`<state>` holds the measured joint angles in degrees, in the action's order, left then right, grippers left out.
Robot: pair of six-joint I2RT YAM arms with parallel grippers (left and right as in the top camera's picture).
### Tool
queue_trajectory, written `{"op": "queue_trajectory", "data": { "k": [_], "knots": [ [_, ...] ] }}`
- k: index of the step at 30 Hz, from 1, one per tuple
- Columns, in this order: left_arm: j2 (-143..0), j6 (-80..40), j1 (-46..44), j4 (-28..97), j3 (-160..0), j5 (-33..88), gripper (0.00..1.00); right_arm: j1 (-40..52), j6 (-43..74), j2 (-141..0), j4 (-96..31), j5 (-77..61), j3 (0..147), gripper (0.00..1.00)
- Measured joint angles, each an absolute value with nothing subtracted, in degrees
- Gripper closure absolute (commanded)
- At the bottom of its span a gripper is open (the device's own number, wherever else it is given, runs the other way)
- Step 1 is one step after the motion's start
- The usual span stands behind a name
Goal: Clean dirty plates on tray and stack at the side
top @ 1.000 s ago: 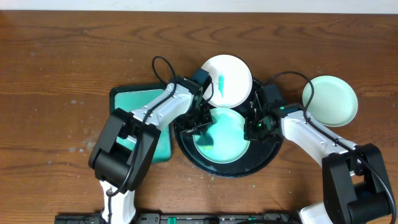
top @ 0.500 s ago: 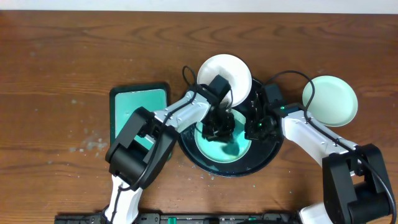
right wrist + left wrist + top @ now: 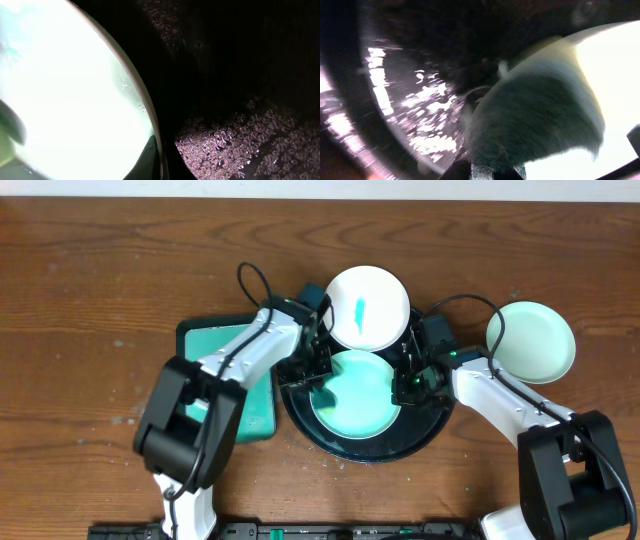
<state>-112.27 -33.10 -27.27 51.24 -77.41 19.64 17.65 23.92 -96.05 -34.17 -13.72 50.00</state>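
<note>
The black tray (image 3: 432,425) holds a dirty plate (image 3: 360,400) smeared teal all over. My left gripper (image 3: 314,376) is shut on a sponge and presses it on that plate's left edge. In the left wrist view the grey-green sponge (image 3: 535,115) fills the space ahead of the jaws (image 3: 490,171), over the tray (image 3: 395,100). My right gripper (image 3: 408,386) is shut on the plate's right rim; in the right wrist view (image 3: 65,95) the rim sits between the fingers (image 3: 157,160). A second dirty plate (image 3: 367,308) with a teal streak lies at the tray's back edge.
A pale mint plate (image 3: 531,341) without a smear lies on the wooden table to the right of the tray. A rectangular teal sponge tray (image 3: 228,370) lies left of the black tray, partly under my left arm.
My left gripper swept the sponge from the plate's left edge to its centre and back to the left edge. The right gripper and the plates have not moved.
</note>
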Motion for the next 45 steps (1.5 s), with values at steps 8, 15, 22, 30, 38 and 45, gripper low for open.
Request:
{"op": "queue_trajectory", "data": {
  "k": [8,15,22,30,38,45],
  "knots": [
    [-96.5,-29.8,-17.7,56.2,-77.4,10.5,0.93,17.6,23.9,-96.1,-33.8,-13.0,50.0,0.99],
    [-92.2,-27.8,-8.8,58.6,-74.7,-2.3,0.93,17.6,23.6,-96.1,-32.8,-12.2,50.0,0.99],
    [-97.3,-26.9,-5.8,54.8,-65.6,-3.0,0.48,17.7,21.6,-95.9,-31.4,-10.5,50.0,0.99],
    [-86.0,-26.8,-5.8,59.9,-70.4,-1.6,0.37,24.6,15.9,-88.8,-31.4,-5.4,56.8,0.99],
    [-58.8,-26.8,-5.8,59.6,-73.8,0.3,0.23,37.5,8.5,-85.3,-9.8,0.7,65.6,0.99],
    [-42.6,-26.8,-5.8,59.0,-74.0,0.8,0.22,48.9,-1.4,-94.6,8.4,8.4,65.9,0.99]
  ]
}}
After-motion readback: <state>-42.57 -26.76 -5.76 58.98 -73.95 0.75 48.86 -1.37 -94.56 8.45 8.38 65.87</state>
